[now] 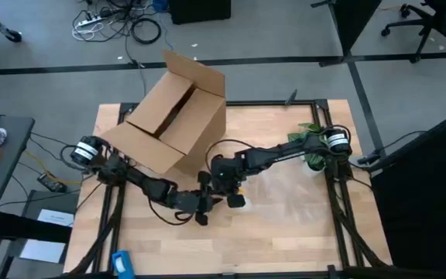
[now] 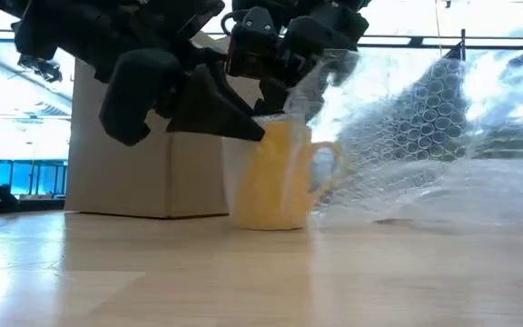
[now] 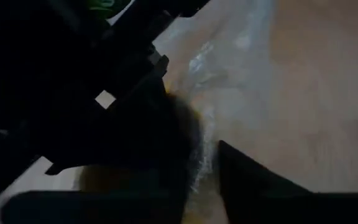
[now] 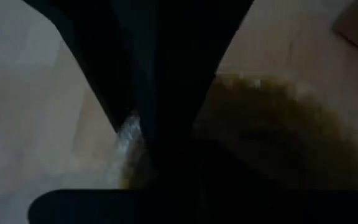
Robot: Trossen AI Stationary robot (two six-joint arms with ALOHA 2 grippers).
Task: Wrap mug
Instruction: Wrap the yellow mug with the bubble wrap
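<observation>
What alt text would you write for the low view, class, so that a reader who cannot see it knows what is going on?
A yellow mug stands upright on the wooden table, partly draped in clear bubble wrap that spreads to its right, with two dark robot arms crowding in from above. A cardboard box stands behind, to the left.

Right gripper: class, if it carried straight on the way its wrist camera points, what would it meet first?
Probably the mug, right beneath the right gripper; a fold of bubble wrap may lie between, depth is unclear.
</observation>
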